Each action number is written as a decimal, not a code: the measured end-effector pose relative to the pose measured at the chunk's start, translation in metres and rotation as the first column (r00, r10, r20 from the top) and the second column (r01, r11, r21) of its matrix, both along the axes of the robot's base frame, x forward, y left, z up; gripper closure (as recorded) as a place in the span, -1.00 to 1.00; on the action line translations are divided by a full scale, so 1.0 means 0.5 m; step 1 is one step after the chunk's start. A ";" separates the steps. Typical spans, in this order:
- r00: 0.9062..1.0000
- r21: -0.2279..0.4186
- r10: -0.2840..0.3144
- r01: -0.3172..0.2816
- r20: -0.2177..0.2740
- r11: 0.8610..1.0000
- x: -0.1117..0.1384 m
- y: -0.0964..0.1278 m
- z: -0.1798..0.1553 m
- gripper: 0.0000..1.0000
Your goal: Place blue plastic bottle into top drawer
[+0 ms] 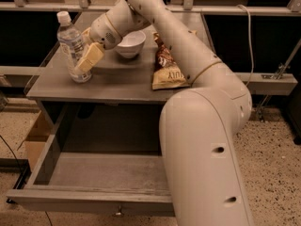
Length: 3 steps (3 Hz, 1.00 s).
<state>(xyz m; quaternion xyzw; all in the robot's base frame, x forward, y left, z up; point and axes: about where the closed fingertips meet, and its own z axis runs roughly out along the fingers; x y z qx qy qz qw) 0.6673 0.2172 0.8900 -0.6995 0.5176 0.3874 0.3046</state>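
The blue plastic bottle (72, 45), clear with a white cap and a pale label, stands upright at the left of the grey table (117, 84). My gripper (87, 47) is at the bottle's right side. It is open, with one cream finger (92, 58) lying against the bottle's lower front and the other behind it. The bottle still rests on the table. The top drawer (89, 202) below the table is pulled far out, with a small metal knob on its front panel. Its inside is bare.
A white bowl (130, 42) stands just right of the gripper, and a brown snack bag (167, 68) lies further right. My arm's thick lower link (207, 159) covers the drawer's right part. A cardboard box (35, 138) sits on the floor at the left.
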 end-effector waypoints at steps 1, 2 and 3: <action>1.000 0.000 0.000 0.000 0.000 1.000 0.000 0.000 0.000 -0.22; 1.000 0.000 0.000 0.000 0.000 1.000 0.000 0.000 0.000 0.23; 1.000 0.000 0.000 0.000 0.000 1.000 0.000 0.000 0.000 0.71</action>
